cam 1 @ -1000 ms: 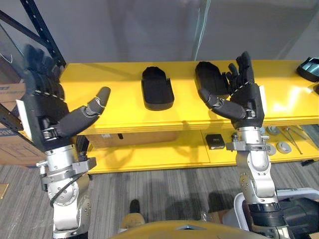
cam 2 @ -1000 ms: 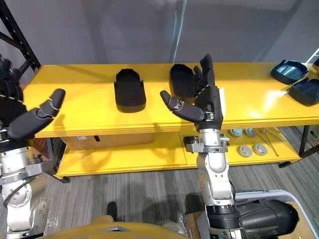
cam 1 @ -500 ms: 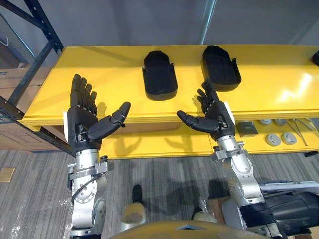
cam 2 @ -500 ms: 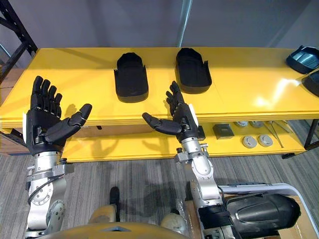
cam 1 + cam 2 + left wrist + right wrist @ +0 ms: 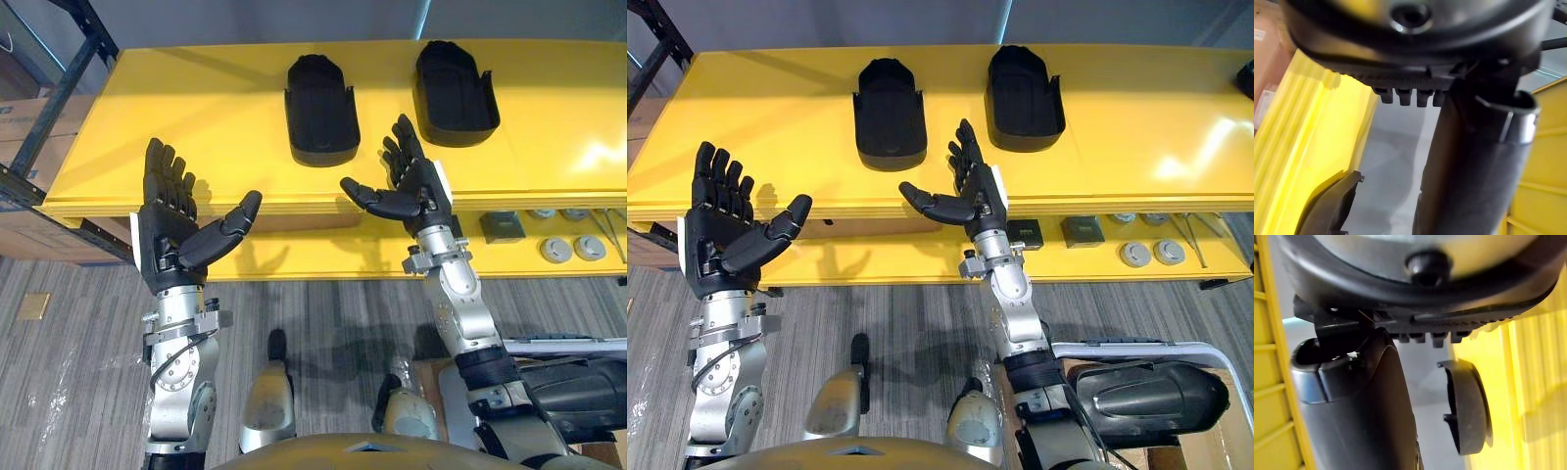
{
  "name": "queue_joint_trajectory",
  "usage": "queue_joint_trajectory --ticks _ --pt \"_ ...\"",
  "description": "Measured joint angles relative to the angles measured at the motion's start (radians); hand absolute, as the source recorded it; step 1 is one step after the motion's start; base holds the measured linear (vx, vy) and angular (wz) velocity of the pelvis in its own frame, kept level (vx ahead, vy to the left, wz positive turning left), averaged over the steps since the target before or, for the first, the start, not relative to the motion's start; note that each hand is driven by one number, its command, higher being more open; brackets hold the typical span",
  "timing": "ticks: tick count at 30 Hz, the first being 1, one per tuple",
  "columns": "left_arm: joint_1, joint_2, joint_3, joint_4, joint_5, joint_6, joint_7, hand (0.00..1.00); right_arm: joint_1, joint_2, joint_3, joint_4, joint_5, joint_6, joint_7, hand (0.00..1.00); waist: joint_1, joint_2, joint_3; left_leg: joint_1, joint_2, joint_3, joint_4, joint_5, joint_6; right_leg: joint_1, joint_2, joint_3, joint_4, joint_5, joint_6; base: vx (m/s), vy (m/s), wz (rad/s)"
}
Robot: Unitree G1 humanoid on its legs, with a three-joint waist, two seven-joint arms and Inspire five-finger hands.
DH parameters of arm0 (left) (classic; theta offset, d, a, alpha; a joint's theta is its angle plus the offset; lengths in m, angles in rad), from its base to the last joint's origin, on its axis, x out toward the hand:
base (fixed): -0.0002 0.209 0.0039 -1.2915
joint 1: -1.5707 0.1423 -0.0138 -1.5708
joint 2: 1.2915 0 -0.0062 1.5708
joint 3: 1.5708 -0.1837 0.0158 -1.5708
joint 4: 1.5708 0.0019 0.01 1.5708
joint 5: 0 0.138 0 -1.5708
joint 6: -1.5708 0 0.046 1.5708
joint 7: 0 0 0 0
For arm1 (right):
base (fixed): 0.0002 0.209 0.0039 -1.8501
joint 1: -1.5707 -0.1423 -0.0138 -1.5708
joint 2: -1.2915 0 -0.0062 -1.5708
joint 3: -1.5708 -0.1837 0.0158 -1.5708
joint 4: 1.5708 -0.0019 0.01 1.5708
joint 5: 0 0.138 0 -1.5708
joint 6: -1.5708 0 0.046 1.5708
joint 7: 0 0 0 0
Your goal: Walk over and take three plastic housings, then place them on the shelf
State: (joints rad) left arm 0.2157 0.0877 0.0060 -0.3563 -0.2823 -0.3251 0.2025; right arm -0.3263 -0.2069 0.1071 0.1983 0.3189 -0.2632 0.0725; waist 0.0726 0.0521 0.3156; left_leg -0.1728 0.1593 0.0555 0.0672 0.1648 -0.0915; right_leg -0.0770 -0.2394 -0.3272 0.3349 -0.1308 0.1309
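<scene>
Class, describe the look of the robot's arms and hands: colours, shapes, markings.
The left hand and right hand are matt black, with segmented fingers and a thick thumb, each edged by a white strip. The arms are jointed silver-grey metal.

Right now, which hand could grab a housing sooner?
Right. The open right hand is at the yellow table edge, close to the left housing and right housing; the open left hand is farther aside.

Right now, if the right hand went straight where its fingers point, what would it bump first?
Probably nothing: the right hand aims over the yellow shelf, between left housing and right housing; depth unclear.
</scene>
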Motion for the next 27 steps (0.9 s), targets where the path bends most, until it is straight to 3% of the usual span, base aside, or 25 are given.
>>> queue_joint_trajectory --ticks 12,27 --pt "-0.027 -0.001 0.006 0.0 -0.003 0.0 0.022 1.0 -0.144 -0.005 -0.002 0.046 0.003 0.0 0.031 1.0 0.008 0.014 0.055 -0.032 -0.013 -0.036 0.018 0.003 0.003 -0.046 -0.031 -0.027 0.121 -0.078 -0.01 -0.01 -0.04 0.1" --pt "-0.027 -0.011 0.009 0.0 -0.004 0.0 0.026 1.0 -0.162 -0.012 0.001 0.085 0.011 0.016 0.061 1.0 0.005 0.014 0.061 -0.028 -0.023 -0.043 0.017 0.006 -0.001 -0.043 -0.042 -0.033 0.136 -0.09 -0.012 0.0 -0.004 0.01"
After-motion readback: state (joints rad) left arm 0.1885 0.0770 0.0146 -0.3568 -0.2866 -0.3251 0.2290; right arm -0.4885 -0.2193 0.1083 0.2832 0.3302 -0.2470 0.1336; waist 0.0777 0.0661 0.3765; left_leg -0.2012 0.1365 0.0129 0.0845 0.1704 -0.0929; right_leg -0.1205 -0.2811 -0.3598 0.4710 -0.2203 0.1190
